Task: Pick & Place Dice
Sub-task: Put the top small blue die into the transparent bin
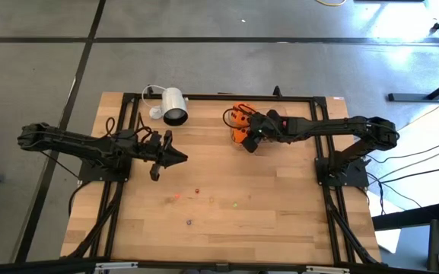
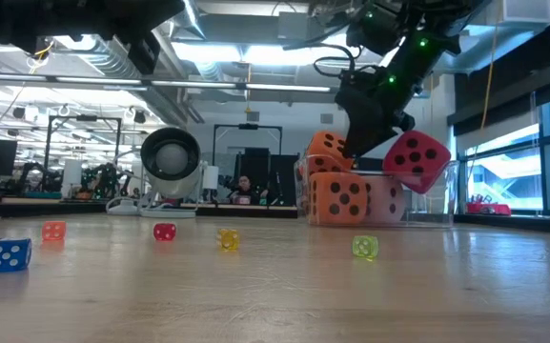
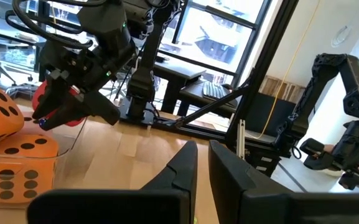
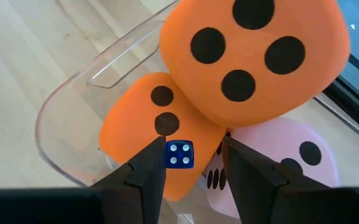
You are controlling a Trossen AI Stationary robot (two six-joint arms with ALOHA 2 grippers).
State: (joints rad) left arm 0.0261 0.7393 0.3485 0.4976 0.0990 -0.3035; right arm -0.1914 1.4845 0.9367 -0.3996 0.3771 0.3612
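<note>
A clear tub [image 1: 240, 131] at the table's far middle holds two orange dice [image 4: 254, 56] [image 4: 145, 134] and the pale pink die [image 4: 288, 162]. The red die [image 2: 416, 160] sits tilted on top of the pile, close beside the right arm. My right gripper [image 4: 195, 146] points down over the tub, open. A small blue die [image 4: 179, 154] shows between its fingers, close to one of them. My left gripper [image 1: 179, 157] hovers shut over the table's left middle, pointing toward the right. My right gripper has the small blue die [image 4: 179, 154] right beside one fingertip [image 4: 151, 163], over the lower orange die. I cannot tell whether the finger touches it. The other finger stands clear of it.
A white cylindrical camera [image 1: 173, 106] lies left of the tub at the far edge. Several small dice are scattered on the near half of the table: blue [image 2: 8, 253], orange [image 2: 53, 231], red [image 2: 164, 232], yellow [image 2: 228, 239], green [image 2: 365, 247].
</note>
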